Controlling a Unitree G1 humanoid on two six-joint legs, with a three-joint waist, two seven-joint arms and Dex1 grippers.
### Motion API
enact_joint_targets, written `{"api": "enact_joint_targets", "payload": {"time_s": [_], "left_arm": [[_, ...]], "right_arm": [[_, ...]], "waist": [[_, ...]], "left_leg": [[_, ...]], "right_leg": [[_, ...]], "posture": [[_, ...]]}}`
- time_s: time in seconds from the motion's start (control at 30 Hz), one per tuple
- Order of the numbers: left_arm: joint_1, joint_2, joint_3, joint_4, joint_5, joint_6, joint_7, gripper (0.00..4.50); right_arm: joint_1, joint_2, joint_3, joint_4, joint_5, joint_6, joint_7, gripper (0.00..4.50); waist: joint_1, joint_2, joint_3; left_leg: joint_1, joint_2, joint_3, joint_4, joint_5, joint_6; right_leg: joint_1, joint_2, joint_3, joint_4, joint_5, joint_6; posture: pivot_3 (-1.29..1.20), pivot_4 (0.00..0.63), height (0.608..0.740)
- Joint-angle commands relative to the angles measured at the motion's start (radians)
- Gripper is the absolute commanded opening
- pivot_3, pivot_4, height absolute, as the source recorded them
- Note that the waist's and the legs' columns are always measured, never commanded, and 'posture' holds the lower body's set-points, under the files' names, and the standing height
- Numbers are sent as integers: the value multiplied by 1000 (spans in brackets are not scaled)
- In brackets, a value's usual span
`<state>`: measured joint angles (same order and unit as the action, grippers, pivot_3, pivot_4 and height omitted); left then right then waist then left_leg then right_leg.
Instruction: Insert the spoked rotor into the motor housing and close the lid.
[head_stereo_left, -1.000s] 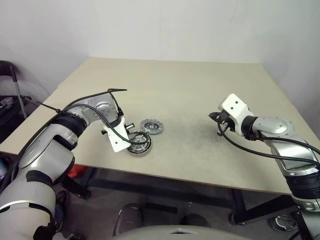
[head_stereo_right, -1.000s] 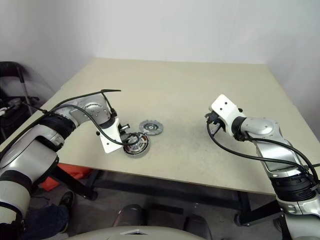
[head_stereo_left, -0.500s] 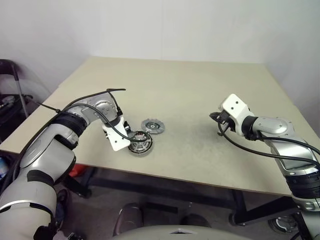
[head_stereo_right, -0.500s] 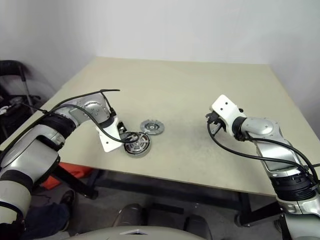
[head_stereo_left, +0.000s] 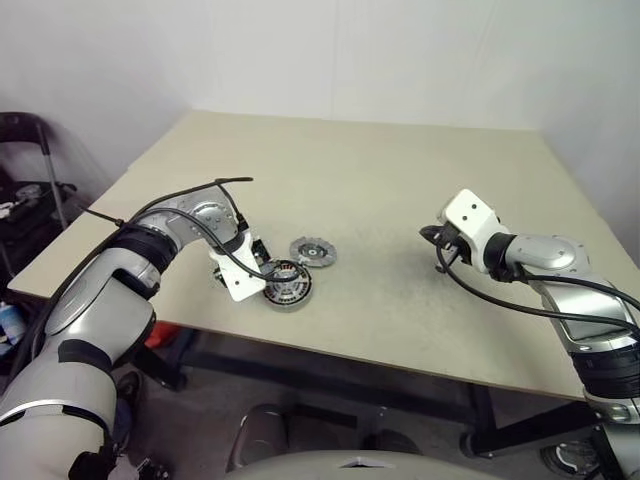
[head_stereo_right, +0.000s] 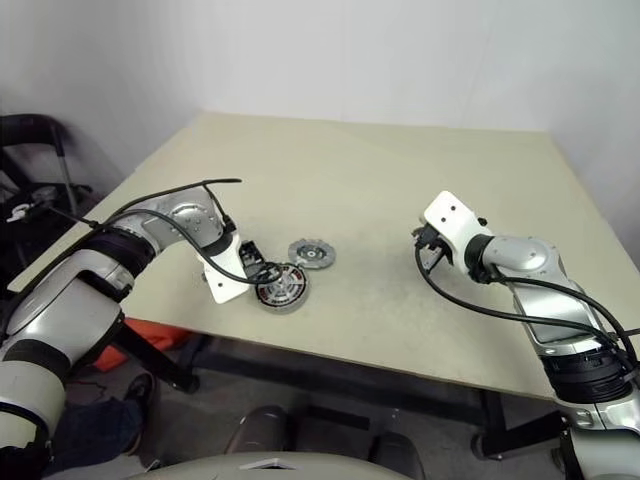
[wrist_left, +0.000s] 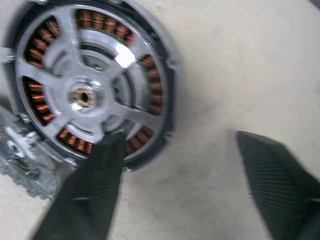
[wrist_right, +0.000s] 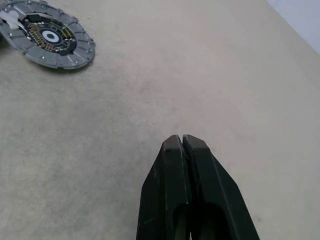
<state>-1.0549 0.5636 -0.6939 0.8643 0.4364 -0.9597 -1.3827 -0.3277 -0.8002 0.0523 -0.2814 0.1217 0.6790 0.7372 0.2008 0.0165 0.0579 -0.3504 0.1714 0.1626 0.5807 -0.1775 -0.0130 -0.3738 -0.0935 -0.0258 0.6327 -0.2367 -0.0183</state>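
1. The left gripper (wrist_left: 175, 185) hangs steeply downward over the near-left part of the table (head_stereo_left: 400, 190), its two black fingers (wrist_left: 90, 195) spread wide with nothing between them. One finger overlaps the edge of the assembly below in the wrist view; whether it touches I cannot tell.

2. Directly under it sits the motor housing (head_stereo_left: 288, 286), flat on the table. The spoked rotor (wrist_left: 85, 95) lies inside it, silver spokes and hub on top, copper windings showing through the gaps. It looks seated and level, which would explain why the fingers stand apart: the part no longer needs holding.

3. The lid (head_stereo_left: 313, 251) lies flat just beside the housing, on its far side and apart from it. It is within easy reach of the same arm, so closing is the step left.

4. The right gripper (wrist_right: 182, 142) hovers well apart to the right, above bare table, fingers pressed together and empty. It points toward the lid, seemingly parked out of the way.
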Motion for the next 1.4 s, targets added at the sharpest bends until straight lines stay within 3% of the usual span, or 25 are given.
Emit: {"api": "enact_joint_targets", "payload": {"time_s": [0.03,0.23,0.37,0.53,0.63,0.77,1.03,1.23,1.4], "left_arm": [[-25,-23,16,-23,-16,33,3,4242],[-51,-31,19,-7,4,19,34,4242],[-41,-24,6,0,8,-13,29,4242],[-10,0,-8,-15,-25,-45,-26,4242],[-6,18,-15,-4,-40,-58,-65,3624],[-7,13,-16,4,-32,-60,-59,2393],[1,5,-18,13,-11,-67,-35,2393],[9,8,-19,4,-13,-65,-46,652],[9,7,-15,-2,-24,-63,-58,652]], "right_arm": [[-11,-16,-11,-8,-10,-25,3,0],[-30,-8,5,6,-19,-28,5,0],[-43,-5,13,14,-21,-28,2,0],[-42,-5,18,12,-22,-26,-3,0],[-38,-8,15,10,-20,-26,-4,0],[-40,-7,13,11,-19,-26,-4,0],[-41,-10,9,12,-16,-30,-1,0],[-30,-18,-1,5,-12,-32,4,0],[-24,-21,-5,1,-11,-33,5,0]], "waist": [[0,-1,0],[-2,-1,1],[-4,-1,1],[-5,-1,1],[-11,-1,1],[-21,-2,1],[-23,-1,0],[-22,0,-1],[-20,0,-1]], "left_leg": [[0,0,0,0,0,0],[-6,1,0,-1,1,-1],[-20,1,0,1,2,-3],[-22,1,0,1,2,-3],[-22,1,0,1,2,-3],[-22,1,0,1,2,-3],[-20,1,1,1,2,-3],[-18,1,1,1,2,-3],[-16,1,1,1,2,-3]], "right_leg": [[0,0,0,0,0,0],[-7,1,0,1,1,-1],[-21,1,0,4,5,-7],[-23,2,0,4,4,-7],[-23,2,0,4,4,-7],[-22,2,0,4,4,-7],[-21,1,0,4,4,-7],[-20,1,0,4,4,-6],[-17,1,0,4,1,-1]], "posture": [[0,0,740],[0,0,740],[0,0,740],[0,0,740],[0,0,740],[0,0,740],[0,0,740],[0,0,740],[0,0,740]]}}
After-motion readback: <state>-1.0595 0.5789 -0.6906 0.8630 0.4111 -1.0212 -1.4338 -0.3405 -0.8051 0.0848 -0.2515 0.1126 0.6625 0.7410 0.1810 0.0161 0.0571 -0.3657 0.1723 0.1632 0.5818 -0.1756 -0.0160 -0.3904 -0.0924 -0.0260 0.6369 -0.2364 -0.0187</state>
